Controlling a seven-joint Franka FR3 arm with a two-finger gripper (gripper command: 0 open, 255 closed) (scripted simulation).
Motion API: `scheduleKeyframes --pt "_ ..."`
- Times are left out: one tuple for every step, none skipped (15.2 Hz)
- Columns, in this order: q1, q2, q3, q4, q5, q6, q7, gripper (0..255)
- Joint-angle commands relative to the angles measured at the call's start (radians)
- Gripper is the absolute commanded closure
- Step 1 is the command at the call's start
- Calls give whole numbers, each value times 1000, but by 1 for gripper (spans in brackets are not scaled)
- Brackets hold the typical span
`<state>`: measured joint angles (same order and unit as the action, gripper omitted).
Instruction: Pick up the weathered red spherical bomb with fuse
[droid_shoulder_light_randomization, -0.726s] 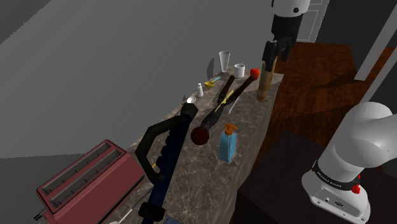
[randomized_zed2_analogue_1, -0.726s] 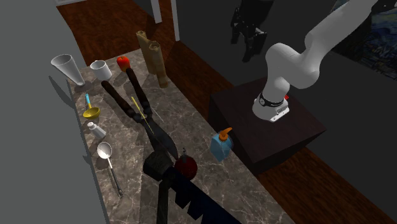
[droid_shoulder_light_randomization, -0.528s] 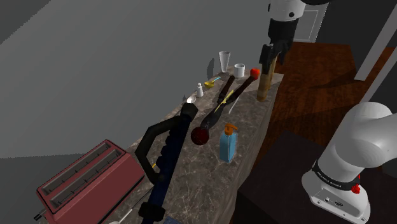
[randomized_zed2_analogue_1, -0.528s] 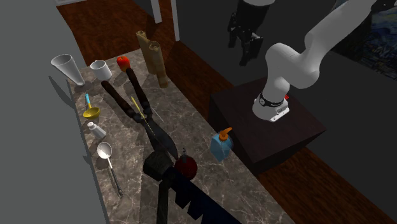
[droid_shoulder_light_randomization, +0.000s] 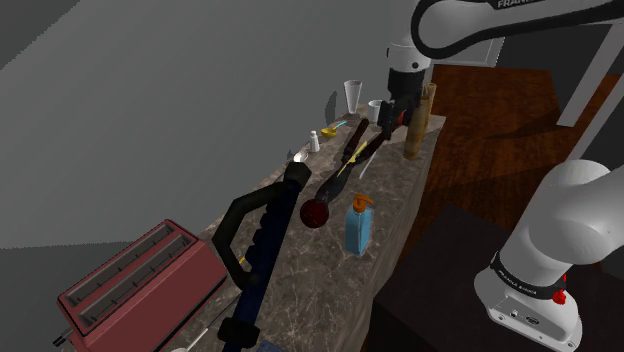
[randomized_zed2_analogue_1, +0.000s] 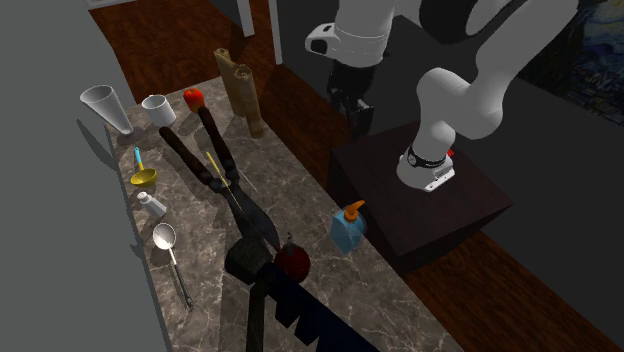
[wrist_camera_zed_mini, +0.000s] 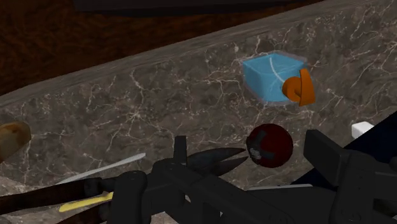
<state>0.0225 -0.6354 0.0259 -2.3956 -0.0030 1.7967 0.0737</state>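
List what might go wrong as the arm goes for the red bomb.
1. The red bomb sits tight beside the black shears and a bulky black handle; the tool may strike them on its way down.
2. The blue pump bottle stands close by, near the edge of the counter, and might get knocked off.
3. The bomb is round; a glancing touch may roll it away.

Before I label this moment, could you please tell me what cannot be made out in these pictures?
Red bomb: fuse too small to pick out, shoulder view.
Black long-handled tool: far end cut off by the second exterior view's bottom edge.
Brown wooden piece: cut off by the wrist view's edge, so unidentifiable.
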Motion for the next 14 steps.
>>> scheduleKeyframes --pt "8 62 -7 -12 13 73 -18 0" --pt "13 92 -11 -15 20 105 -27 0" --pt "17 123 -14 -16 28 136 -37 0" --pt "22 156 -17 -16 36 166 -47 0" --pt "27 189 -20 -15 45 196 -57 0" --pt "32 223 -22 -12 54 226 -68 0" --pt "37 257 -25 -8 63 254 -79 0" --pt "42 292 -27 -2 74 282 -91 0" --pt "48 328 -29 5 84 308 -104 0" --pt "53 364 -31 14 96 334 -116 0" --pt "58 401 -32 23 108 359 -130 0" --pt "63 438 -33 35 120 382 -143 0" --pt "68 475 -34 47 133 405 -157 0" --pt "73 513 -34 61 147 426 -172 0"
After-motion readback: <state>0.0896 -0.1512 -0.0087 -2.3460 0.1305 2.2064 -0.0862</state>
